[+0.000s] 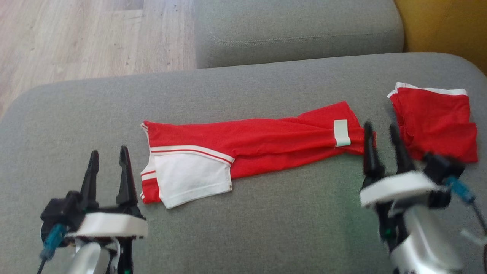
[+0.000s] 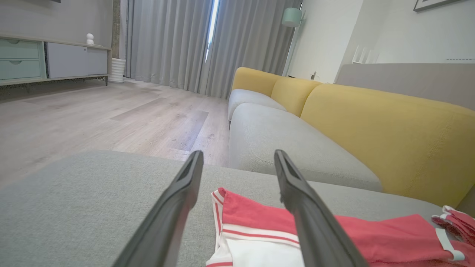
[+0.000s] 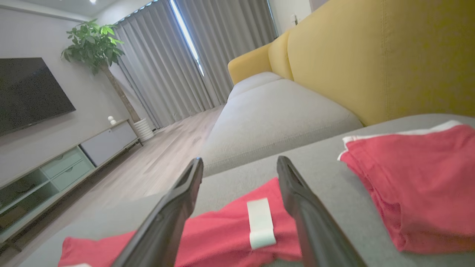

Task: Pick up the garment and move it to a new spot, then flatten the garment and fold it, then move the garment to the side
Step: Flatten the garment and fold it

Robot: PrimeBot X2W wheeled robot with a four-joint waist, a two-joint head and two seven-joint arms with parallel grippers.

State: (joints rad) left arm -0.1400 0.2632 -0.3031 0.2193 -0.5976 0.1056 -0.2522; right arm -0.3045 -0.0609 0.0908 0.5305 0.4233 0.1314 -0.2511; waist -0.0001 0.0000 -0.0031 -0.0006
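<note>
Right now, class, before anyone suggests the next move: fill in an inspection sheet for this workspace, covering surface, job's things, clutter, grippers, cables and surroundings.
Surface: grey sofa cushion, clothes lying on it.
Job's things: red garment laid out as a long strip, white panel at its left end, white label near its right end.
Clutter: second red garment with white trim, folded, apart to the right.
Grippers: left gripper open, empty, by the strip's left end; right gripper open, empty, by its right end, blurred.
Cables: left teal plug and right teal plug, one at each wrist, each with a dark lead.
Surroundings: wooden floor, yellow backrest, grey curtains, television, potted plant.
</note>
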